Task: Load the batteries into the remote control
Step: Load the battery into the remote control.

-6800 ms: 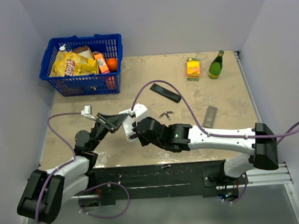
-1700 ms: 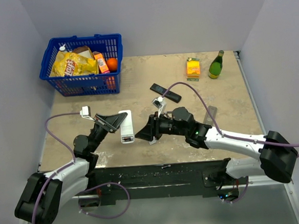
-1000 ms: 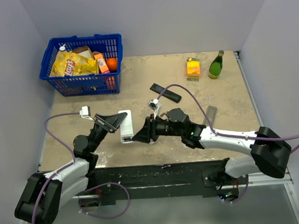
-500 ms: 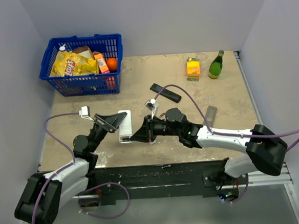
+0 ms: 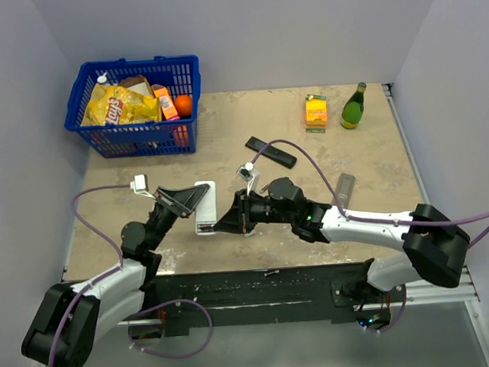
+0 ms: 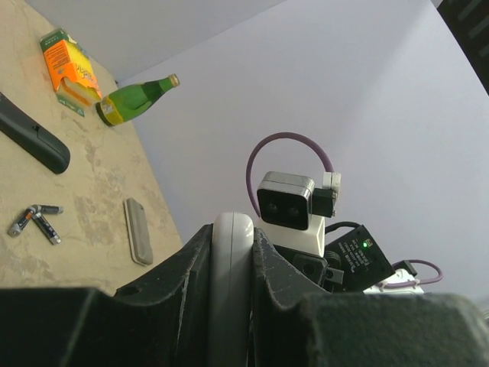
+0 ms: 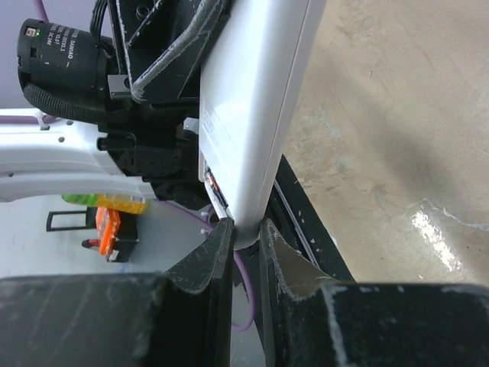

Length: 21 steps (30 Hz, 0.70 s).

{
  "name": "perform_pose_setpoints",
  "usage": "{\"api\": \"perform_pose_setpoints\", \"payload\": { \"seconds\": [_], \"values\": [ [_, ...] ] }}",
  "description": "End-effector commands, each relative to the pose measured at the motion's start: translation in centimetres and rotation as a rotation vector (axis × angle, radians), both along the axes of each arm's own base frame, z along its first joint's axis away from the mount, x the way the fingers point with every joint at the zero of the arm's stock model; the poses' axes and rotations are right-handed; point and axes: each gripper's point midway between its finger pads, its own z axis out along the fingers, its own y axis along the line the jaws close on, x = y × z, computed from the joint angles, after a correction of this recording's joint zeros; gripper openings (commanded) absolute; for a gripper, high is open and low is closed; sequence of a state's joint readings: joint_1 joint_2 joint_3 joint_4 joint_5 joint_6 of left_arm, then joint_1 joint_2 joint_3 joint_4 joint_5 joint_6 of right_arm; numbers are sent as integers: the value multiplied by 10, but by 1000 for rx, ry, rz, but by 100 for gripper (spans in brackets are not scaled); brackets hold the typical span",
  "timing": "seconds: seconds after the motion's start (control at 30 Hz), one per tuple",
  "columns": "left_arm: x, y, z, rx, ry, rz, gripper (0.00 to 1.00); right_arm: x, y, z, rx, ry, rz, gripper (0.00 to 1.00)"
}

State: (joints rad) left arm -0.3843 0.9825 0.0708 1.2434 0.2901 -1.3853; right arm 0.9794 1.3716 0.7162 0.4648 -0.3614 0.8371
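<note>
The left gripper [image 5: 192, 203] was clamped on the white remote control [image 5: 206, 210], the right gripper [image 7: 245, 240] pinched its near end, and only the left wrist view showed the batteries [image 6: 34, 219] lying loose on the table [image 5: 377, 161], well apart from it

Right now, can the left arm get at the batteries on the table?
Probably not. The left gripper is shut on the white remote, which the right gripper also pinches. The batteries lie farther out on the table.

Glossy white plastic remote [image 7: 256, 115]; rough, mottled table [image 7: 397, 115].
</note>
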Motion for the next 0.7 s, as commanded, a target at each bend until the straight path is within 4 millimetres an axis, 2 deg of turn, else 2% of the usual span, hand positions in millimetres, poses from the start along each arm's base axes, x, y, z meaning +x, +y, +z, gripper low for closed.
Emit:
{"api": "perform_pose_setpoints", "payload": {
  "seconds": [0.0, 0.03, 0.13, 0.17, 0.23, 0.33, 0.6, 0.63, 0.67],
  "values": [
    [-23, -12, 37, -55, -125, -97, 0, 21, 5, 28, 39, -76, -89, 0],
    [-25, -13, 37, -51, -129, -104, 0, 21, 4, 29, 29, -97, -85, 0],
    [-26, -14, 35, -23, -143, -112, 16, 19, -1, 30, 0, -128, -75, 0],
    [-27, -16, 33, -2, -150, -124, 27, 17, -4, 33, -4, -136, -72, 0],
    [-24, -15, 29, 26, -133, -125, 41, 17, -8, 35, -17, -164, -70, 0],
    [-23, -14, 24, 75, -139, -156, 51, 14, -14, 40, -26, -196, -62, 0],
    [-36, -31, 10, 198, -150, -346, 55, 11, -16, 51, -15, -236, -45, 0],
    [-37, -32, 9, 205, -150, -356, 47, 12, -15, 51, -17, -237, -49, 0],
    [-39, -32, 8, 212, -157, -362, 42, 13, -16, 52, -22, -237, -51, 0]
  ]
}}
